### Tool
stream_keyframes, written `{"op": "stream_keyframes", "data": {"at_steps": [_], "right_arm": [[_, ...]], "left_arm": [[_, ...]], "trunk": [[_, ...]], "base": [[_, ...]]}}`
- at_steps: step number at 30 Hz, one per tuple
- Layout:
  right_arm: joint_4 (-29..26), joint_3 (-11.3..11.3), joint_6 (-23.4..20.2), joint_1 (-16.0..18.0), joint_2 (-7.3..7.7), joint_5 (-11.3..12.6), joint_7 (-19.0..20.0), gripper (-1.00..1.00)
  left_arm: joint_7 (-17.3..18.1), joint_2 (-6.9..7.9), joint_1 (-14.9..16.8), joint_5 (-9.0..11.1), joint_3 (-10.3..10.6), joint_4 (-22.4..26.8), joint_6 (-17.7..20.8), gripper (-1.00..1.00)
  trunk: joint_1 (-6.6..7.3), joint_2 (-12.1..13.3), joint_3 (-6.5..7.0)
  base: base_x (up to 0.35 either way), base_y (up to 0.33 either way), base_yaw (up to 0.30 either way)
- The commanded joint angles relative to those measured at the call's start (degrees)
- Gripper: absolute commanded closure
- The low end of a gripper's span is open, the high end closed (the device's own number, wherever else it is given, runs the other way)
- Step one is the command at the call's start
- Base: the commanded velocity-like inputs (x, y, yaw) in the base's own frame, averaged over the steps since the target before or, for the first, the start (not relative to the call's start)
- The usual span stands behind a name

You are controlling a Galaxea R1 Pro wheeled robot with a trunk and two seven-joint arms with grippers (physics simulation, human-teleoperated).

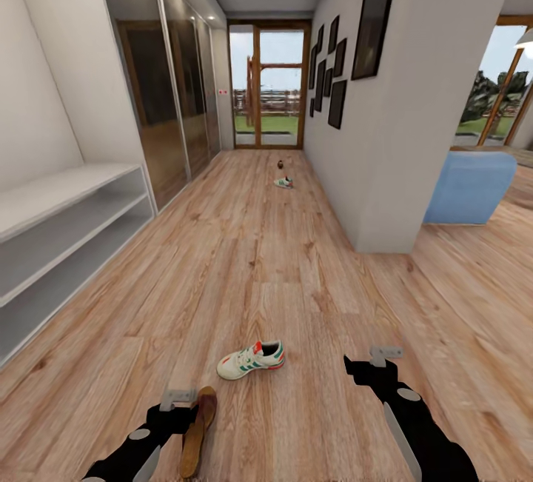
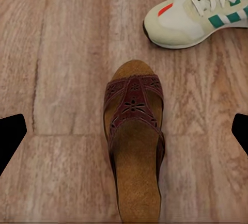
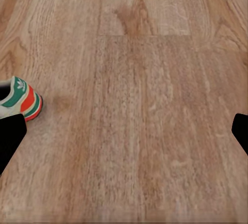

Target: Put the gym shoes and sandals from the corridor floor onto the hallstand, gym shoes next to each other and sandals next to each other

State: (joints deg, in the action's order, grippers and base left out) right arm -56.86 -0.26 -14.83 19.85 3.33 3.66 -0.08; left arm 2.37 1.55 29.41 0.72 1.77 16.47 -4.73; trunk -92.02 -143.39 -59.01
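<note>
Corridor floor [image 1: 281, 260] — light wood plank, nothing yet racked; white two-tier bench [image 1: 66, 223] off to the left of the near gym shoe [image 1: 251, 360]. Footwear counted: two gym shoes — the near one, plus a far one [image 1: 283, 182] down the hall — and one sandal [image 1: 197, 430] just beside the near shoe, with a small dark item [image 1: 281, 164] beyond, possibly the second. Left gripper [image 1: 180, 398] spread wide directly over the sandal, evidently lined up for pickup; right gripper [image 1: 385, 355] wide and empty over bare floor.

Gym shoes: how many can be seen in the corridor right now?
2. One gym shoe lies on the floor between the arms; a second gym shoe lies far down the corridor. Others could be outside the view.
</note>
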Motion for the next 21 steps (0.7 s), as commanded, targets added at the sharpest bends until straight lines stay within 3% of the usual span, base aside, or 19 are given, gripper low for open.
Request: {"op": "stream_keyframes", "data": {"at_steps": [1,21], "right_arm": [[-0.09,-0.06,-0.29,0.01,0.01,0.38,-0.01,-1.0],[-0.26,-0.18,-0.38,0.01,0.01,0.47,-0.04,-1.0]], "left_arm": [[0.09,0.03,0.03,0.07,0.17,-0.04,-0.19,-1.0],[0.18,0.1,0.03,0.07,0.15,-0.12,-0.34,-1.0]], "trunk": [[-0.01,-0.04,-0.28],[-0.53,-0.31,-4.71]], "base": [[0.0,0.0,0.0],[0.0,0.0,0.0]]}}
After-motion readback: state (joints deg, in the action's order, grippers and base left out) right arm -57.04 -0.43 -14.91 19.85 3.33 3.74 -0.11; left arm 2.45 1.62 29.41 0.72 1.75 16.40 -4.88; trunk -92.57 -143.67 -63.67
